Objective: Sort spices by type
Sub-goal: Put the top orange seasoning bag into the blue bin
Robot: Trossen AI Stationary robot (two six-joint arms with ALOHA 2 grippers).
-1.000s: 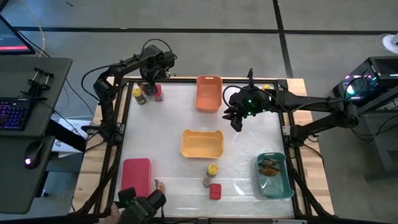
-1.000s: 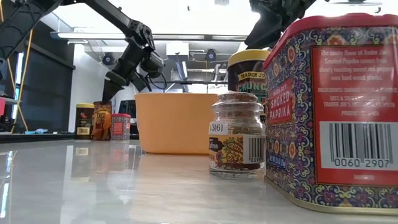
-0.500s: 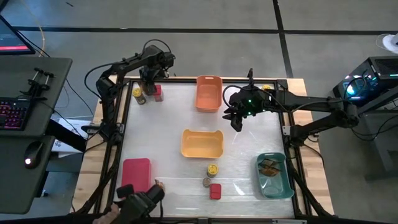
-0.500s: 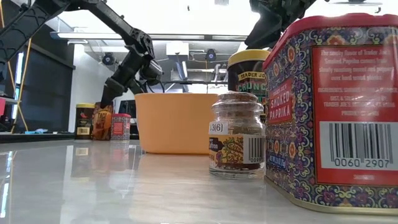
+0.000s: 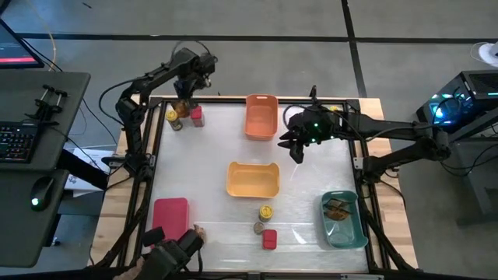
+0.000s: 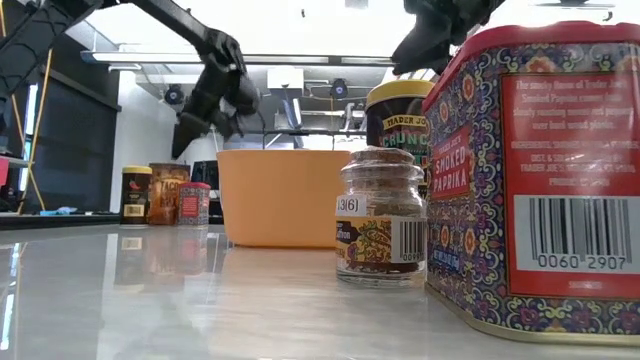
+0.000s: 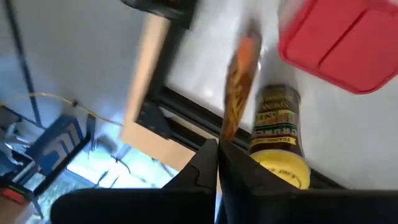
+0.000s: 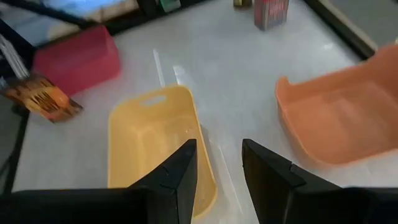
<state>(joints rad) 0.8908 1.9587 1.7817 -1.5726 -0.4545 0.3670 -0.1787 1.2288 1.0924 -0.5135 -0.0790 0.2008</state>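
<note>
High view: the left gripper point(image 5: 187, 88) sits over the far left corner of the desk point(image 5: 202, 163), above a yellow-lidded jar point(image 5: 173, 118) and a small red tin point(image 5: 198, 117), while the right gripper point(image 5: 296, 150) hangs between the orange bin point(image 5: 261, 116) and the yellow bin point(image 5: 253, 179), both of which look bare inside. The teal bin point(image 5: 343, 220) already holds brownish packets point(image 5: 337, 208); the red bin point(image 5: 170, 218) shows only its red top. Another yellow-lidded jar, a grey-brown jar point(image 5: 259, 228) and a second red tin point(image 5: 269, 239) wait near the front edge. Low view: that paprika tin, the short jar and the tall jar stand close together in front of the yellow bin. Left wrist view: the fingers are pressed together just above the top edge of a flat brownish packet point(image 7: 236, 84), which stands beside the jar. Right wrist view: the fingers stand apart, holding nothing, over the desk. The step in hand looks like getting hold of this packet; next it probably must cross the desk to the teal bin without swinging into the jar.
</note>
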